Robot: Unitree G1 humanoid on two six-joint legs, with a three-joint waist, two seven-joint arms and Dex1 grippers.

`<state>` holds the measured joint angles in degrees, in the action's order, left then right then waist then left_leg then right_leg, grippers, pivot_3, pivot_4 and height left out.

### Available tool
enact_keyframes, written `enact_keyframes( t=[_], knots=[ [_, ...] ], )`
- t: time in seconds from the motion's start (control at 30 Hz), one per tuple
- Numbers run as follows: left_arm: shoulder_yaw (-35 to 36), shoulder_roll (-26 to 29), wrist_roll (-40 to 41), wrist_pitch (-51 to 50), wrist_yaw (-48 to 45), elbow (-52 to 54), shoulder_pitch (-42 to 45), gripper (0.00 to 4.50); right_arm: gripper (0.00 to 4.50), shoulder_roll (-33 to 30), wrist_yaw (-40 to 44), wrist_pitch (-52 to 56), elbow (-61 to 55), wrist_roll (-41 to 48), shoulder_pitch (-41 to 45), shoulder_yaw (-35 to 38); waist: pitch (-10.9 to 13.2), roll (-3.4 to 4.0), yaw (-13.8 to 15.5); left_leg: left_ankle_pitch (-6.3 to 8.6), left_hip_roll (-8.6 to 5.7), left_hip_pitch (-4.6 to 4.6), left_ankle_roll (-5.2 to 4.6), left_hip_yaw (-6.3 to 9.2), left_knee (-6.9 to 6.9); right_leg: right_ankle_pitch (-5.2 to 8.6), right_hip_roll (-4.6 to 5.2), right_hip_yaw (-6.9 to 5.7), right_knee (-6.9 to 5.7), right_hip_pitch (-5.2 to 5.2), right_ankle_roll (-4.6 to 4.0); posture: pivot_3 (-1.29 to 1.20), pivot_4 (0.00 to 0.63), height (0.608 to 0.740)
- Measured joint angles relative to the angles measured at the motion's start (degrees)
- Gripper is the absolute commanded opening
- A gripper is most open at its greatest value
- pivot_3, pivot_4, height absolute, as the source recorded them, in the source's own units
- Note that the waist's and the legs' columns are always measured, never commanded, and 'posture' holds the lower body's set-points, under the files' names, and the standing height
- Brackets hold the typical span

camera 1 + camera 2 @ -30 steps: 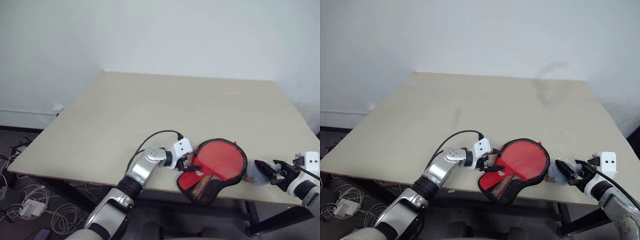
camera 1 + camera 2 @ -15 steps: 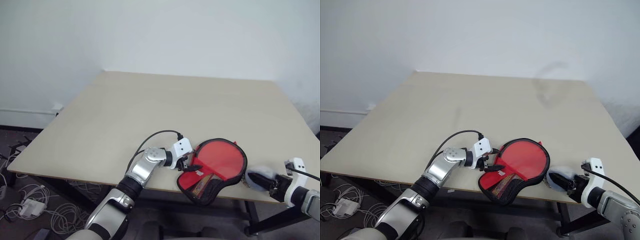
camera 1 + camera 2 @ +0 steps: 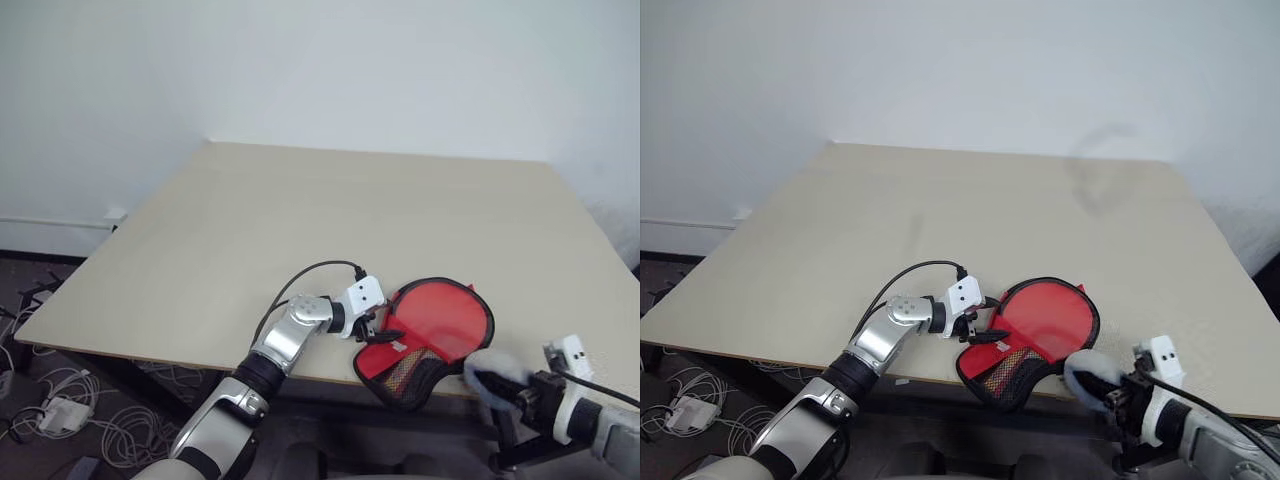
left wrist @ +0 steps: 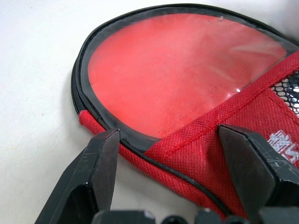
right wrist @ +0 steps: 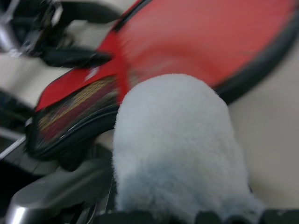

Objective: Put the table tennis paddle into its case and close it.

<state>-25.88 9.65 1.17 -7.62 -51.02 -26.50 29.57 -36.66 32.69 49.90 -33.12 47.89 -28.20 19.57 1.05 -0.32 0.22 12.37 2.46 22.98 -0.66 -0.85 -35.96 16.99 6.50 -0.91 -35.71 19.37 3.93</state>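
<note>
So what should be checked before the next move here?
1. Left claw open, one finger on either side of the case edge: ok.
2. Right claw free to work: not ok, it is holding a pale wad.
3. Case resting on the table: ok, though its narrow end hangs over the near edge.
4. Paddle inside the case: cannot tell.
5. Zip shut: cannot tell.

A pale beige table [image 3: 300, 220] stands against a plain white wall [image 3: 320, 70] (cables [image 3: 70, 415] on the floor)
</note>
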Motion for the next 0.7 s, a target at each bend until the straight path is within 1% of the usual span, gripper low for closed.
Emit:
enact_keyframes(
  t=[0.13,0.37,0.53,0.7],
  knots=[
    [0.1,0.0,0.0,-0.2,0.0,0.3,-0.2,3.51,0.61,0.0,0.1,-2.0,-1.8,-2.0,-1.5,-3.6,0.0,-0.05,0.0,0.01,0.02,0.00,0.02,0.00,0.04,0.00,0.03,-0.01,0.01,0.02,0.00,0.00,0.000,0.740],
    [0.4,0.0,0.0,-0.8,0.0,1.0,-0.7,3.51,0.61,-0.9,0.7,-3.9,-6.7,-3.3,-3.9,-7.8,0.0,-0.09,0.0,0.02,0.03,-0.01,0.03,0.02,0.11,0.01,0.07,-0.02,0.06,0.04,0.01,0.00,0.000,0.740],
    [0.5,0.0,0.1,-1.1,0.0,1.2,-0.8,3.51,0.61,-2.0,0.4,-2.7,-10.6,-3.7,-3.5,-11.0,0.0,-0.17,0.0,0.03,0.03,-0.01,0.03,0.04,0.12,0.01,0.13,-0.02,0.08,0.05,0.01,0.00,0.000,0.740],
    [0.6,0.0,0.1,-1.3,0.0,1.2,-0.8,3.51,0.59,-3.1,0.3,-0.7,-14.9,-1.8,-5.2,-11.9,0.0,-0.26,0.0,0.04,0.06,-0.04,0.02,0.10,0.13,0.01,0.23,-0.02,0.08,0.06,0.01,0.00,0.000,0.740]
  ],
)
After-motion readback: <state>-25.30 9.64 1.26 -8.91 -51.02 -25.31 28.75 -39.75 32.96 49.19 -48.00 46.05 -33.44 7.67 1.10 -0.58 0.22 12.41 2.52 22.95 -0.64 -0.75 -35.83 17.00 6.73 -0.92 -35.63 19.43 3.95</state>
